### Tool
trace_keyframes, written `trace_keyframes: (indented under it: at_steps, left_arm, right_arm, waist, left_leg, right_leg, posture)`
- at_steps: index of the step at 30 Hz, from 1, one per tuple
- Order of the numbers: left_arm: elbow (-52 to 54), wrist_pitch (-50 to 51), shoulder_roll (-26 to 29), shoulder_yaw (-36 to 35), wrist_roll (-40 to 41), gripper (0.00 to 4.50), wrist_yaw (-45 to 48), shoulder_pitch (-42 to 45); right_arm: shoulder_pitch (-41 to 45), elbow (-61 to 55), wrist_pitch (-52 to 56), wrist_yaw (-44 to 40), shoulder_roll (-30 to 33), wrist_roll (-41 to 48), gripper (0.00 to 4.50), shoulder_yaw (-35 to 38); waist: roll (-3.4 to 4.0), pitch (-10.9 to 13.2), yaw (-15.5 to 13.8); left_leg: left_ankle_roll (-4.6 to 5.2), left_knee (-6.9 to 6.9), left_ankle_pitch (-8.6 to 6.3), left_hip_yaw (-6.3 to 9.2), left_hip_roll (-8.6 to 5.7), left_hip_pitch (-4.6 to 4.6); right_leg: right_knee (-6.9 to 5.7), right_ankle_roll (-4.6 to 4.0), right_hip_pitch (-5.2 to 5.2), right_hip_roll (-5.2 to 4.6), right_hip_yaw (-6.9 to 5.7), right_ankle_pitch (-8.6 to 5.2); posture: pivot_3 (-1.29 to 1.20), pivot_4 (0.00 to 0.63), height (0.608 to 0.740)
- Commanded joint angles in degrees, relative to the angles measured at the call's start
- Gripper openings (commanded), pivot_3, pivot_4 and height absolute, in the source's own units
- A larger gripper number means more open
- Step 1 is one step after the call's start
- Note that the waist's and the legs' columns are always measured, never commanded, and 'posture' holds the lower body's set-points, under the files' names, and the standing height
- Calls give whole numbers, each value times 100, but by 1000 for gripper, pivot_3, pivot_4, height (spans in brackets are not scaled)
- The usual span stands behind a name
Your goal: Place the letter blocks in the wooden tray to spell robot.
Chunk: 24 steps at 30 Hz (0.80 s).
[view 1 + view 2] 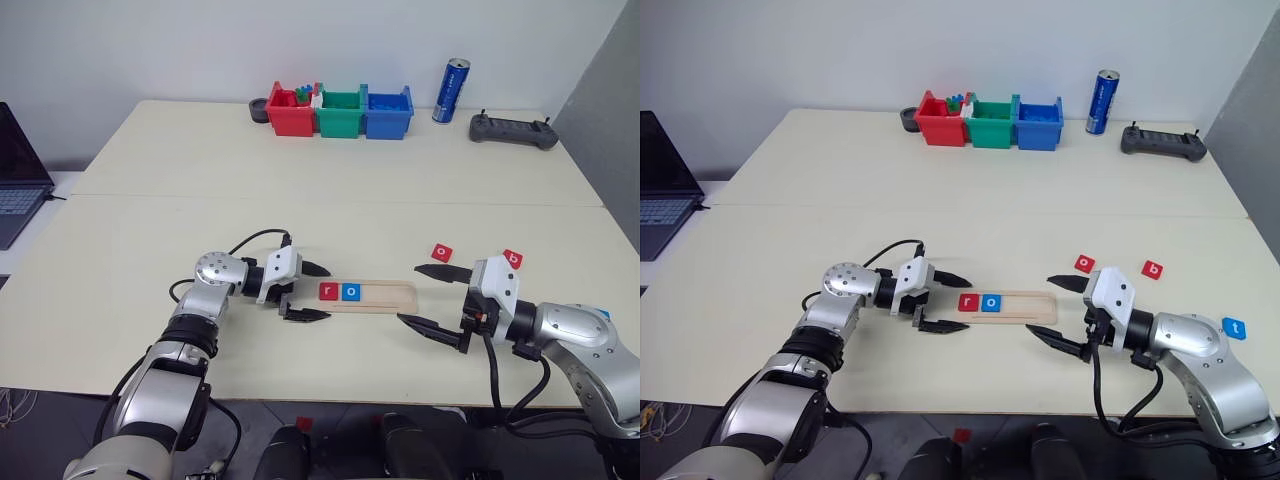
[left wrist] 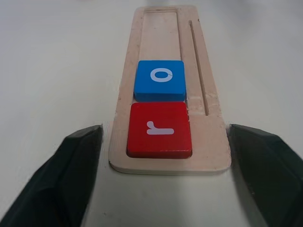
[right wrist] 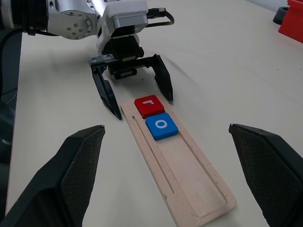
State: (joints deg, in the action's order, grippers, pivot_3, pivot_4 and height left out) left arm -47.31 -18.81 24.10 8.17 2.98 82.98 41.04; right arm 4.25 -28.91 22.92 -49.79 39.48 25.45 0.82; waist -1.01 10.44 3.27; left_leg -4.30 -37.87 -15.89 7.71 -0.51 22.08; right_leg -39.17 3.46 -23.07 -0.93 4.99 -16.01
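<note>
Wooden tray: you have it near the table's front edge, red r and blue o seated at its left end. Left gripper jaws spread, straddling that end; right gripper jaws spread, empty, at the other.

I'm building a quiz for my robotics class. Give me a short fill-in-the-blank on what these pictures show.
1. The wooden tray holds ___ letter blocks.
2. In the tray, the red r block sits next to a ___ o block.
3. The left hand has its fingers ___ at the tray's end nearest the r.
4. On the table beyond the right hand lie a red o block and a red ___ block.

Missing words: two; blue; open; b
</note>
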Motion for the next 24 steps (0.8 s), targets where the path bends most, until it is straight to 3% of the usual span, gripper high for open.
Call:
trace_keyframes:
  at_steps: [1, 18, 23, 24]
  left_arm:
    - [7, 11, -23, 13, 46, 4472, -51, 146]
    - [-315, 261, -12, 181, -97, 4472, 55, 314]
    - [-454, 234, -15, 181, -61, 3407, 137, 375]
    - [-464, 224, -25, 179, -55, 3403, 139, 390]
  right_arm:
    - [103, -124, 4, 35, -19, 72, 4500, 31]
    - [223, -132, 143, 173, -27, 126, 4500, 70]
    - [215, -155, 175, 210, -20, 138, 4500, 106]
    - [205, -163, 177, 213, -14, 142, 4500, 118]
  waist:
    - [0, 0, 0]
    - [0, 0, 2]
    - [0, 0, 6]
    - [0, 0, 7]
  left_leg:
    - [0, 0, 0, 0, 0, 0]
    - [0, -1, 0, 0, 0, 0]
    - [0, -1, 0, -1, 0, -1]
    - [0, -1, 0, -1, 0, -1]
  right_leg:
    - [0, 0, 0, 0, 0, 0]
    - [-2, 0, 0, 1, 0, 0]
    - [-3, 0, 0, 1, 0, 0]
    - [-3, 0, 0, 1, 0, 0]
  posture:
    - [0, 150, 740]
    - [0, 150, 740]
    - [0, 150, 740]
    - [0, 150, 740]
